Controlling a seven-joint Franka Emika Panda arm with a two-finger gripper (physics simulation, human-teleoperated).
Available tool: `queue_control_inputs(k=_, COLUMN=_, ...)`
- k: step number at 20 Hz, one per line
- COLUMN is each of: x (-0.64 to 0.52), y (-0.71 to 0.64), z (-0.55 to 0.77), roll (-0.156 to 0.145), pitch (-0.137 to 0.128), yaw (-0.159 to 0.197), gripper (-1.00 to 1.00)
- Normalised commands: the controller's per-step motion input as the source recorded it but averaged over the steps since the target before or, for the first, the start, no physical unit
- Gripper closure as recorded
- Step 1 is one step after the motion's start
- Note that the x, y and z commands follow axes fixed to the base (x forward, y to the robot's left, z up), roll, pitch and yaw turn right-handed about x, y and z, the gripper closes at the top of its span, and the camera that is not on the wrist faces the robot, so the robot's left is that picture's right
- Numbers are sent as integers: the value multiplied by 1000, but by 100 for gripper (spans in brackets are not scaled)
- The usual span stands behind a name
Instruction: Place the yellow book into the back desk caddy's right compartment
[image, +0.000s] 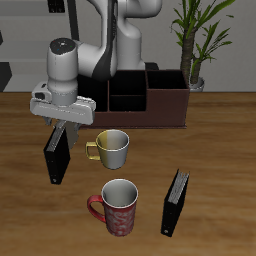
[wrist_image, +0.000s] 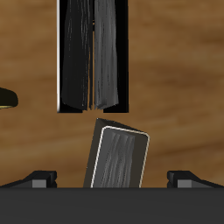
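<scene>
The yellow book (wrist_image: 118, 157), greyish-tan with a pale edge, stands tilted on the table directly under my gripper (wrist_image: 114, 178), between the two fingers. The fingers are spread wide and do not touch it. In the exterior view the gripper (image: 68, 130) hangs low over the table, well in front of the back desk caddy (image: 150, 100), and a black book in front hides most of the yellow book. The caddy's right compartment (image: 168, 103), the large section with reddish-brown walls, holds nothing that I can see.
A black book (image: 57, 158) stands just in front of the gripper and also shows in the wrist view (wrist_image: 92, 57). A pale yellow mug (image: 113, 148) stands beside the gripper. A red mug (image: 119, 207) and a second black book (image: 176, 201) are nearer the front edge. A plant (image: 195, 40) stands behind the caddy.
</scene>
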Motion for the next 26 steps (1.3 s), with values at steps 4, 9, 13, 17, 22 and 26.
queue_control_inputs(k=4, x=44, y=-97, z=-327, roll=-17, pitch=42, yaw=-6, gripper=-100)
queue_control_inputs(k=9, x=6, y=-38, z=-140, roll=-11, pitch=22, yaw=-22, gripper=100)
queue_control_inputs(k=13, x=-5, y=46, z=-44, roll=8, pitch=6, yaw=-5, gripper=100)
queue_control_inputs(k=17, x=-37, y=40, z=58, roll=12, pitch=-9, yaw=-11, gripper=100)
queue_control_inputs(k=22, x=-47, y=73, z=107, roll=15, pitch=-4, yaw=-1, gripper=100)
queue_control_inputs(k=26, x=-67, y=87, z=81, roll=3, pitch=35, yaw=9, gripper=100)
